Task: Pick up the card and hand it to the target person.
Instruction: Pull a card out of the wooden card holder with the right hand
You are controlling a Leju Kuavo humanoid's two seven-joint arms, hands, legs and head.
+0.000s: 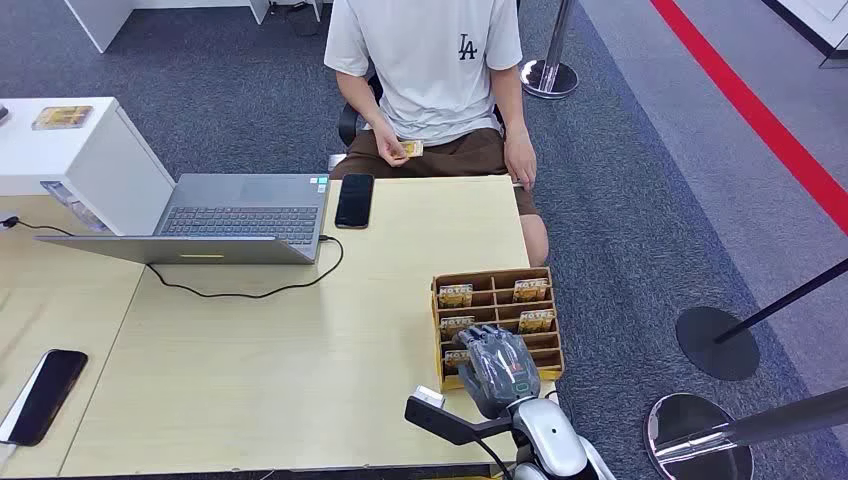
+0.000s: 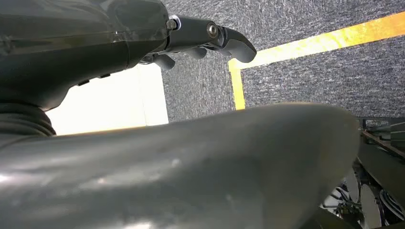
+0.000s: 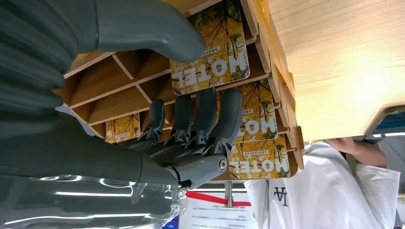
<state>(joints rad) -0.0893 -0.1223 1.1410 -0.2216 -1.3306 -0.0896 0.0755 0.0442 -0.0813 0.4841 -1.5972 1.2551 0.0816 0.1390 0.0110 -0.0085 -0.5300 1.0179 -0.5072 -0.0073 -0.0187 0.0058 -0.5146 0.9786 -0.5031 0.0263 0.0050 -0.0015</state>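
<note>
Cards stand in the wooden rack (image 1: pixel 497 290) at the near right corner of the surface (image 1: pixel 300 350), and my right hand (image 1: pixel 497 362) hovers directly over its nearer slots, fingers (image 3: pixel 205 119) loosely apart, holding nothing. The card (image 3: pixel 258 125) I judge nearest lies just beyond my fingertips, long axis roughly along them. My left hand (image 2: pixel 210 40) hangs away, state unclear.

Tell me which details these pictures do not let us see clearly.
- Head view: the right hand covers the near slots of the card rack, so any grip on a card is hidden.
- Right wrist view: the fingers lie over a card; contact cannot be told.
- Head view: the small item in the person's hand is too small to read.
- Left wrist view: the view below the left hand is mostly blocked by a dark shape.
</note>
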